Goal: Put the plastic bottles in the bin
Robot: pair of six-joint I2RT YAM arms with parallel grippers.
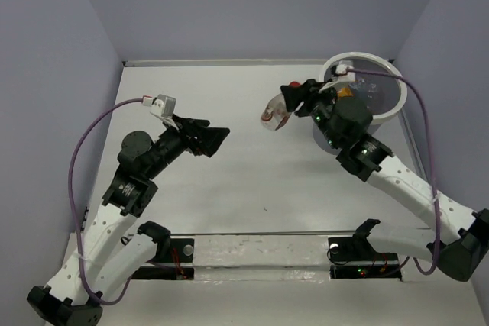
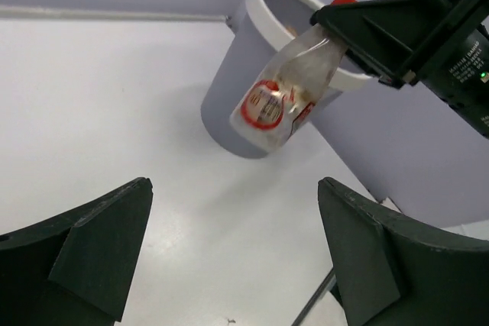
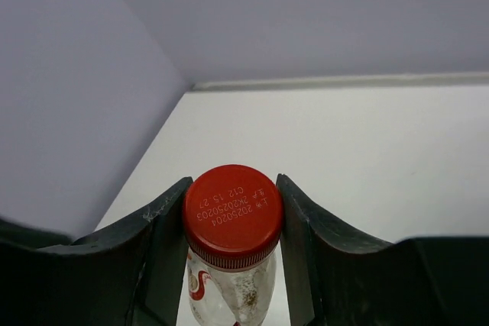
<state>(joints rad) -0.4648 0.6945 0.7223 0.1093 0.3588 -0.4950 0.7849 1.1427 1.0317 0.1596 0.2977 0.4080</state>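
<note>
On the left, the left tool [image 1: 210,137] hangs above the bench [image 1: 267,181] with its fingers spread wide and nothing between them, pointing across toward the other arm and taking no part in the carry. Toward the middle right, one of the plastic bottles [image 1: 275,116], clear with a red cap and a red-and-white label, hangs in the air off the bench. The right tool [image 1: 296,95] is clamped on it at the cap, and the right wrist view shows both fingers pressed against the cap's sides. The bottle is tilted, its base swung out to the left, and it sits just beside the bin [image 1: 390,66] on the bin's left, not yet over the white rim. Farthest right stands the bin itself. Something orange shows inside it behind the arm, too hidden to name, so at least part of the job looks done. No other bottle shows on the bench in the overhead view, so this one is likely among the last. What remains for it is moving it over the rim and letting it go.
</note>
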